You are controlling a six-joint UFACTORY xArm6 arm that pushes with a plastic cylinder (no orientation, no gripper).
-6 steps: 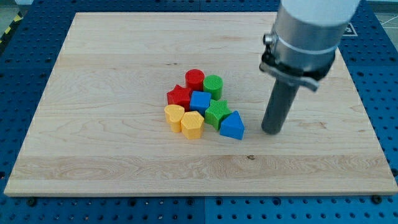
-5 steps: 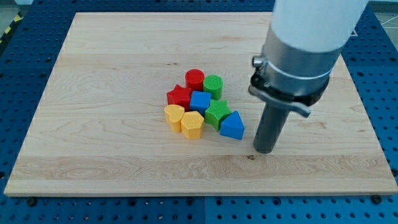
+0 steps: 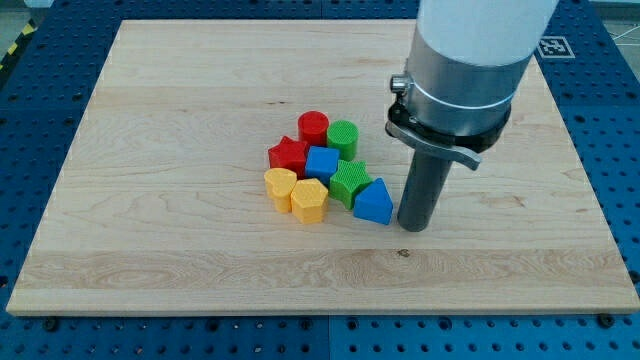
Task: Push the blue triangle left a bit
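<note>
My tip (image 3: 414, 226) is sitting just right of the blue triangle (image 3: 374, 202), near the board's (image 3: 150, 250) middle. It is a plain rod with no fingers.

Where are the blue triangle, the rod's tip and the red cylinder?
blue triangle (image 3: 373, 203): camera view, on its front face.
my tip (image 3: 414, 227): camera view, the rod's very end, just right of the triangle.
red cylinder (image 3: 313, 124): camera view, on its top.

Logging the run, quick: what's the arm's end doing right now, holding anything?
My tip: a bare rod, holding nothing, just right of the blue triangle; contact cannot be told.
</note>
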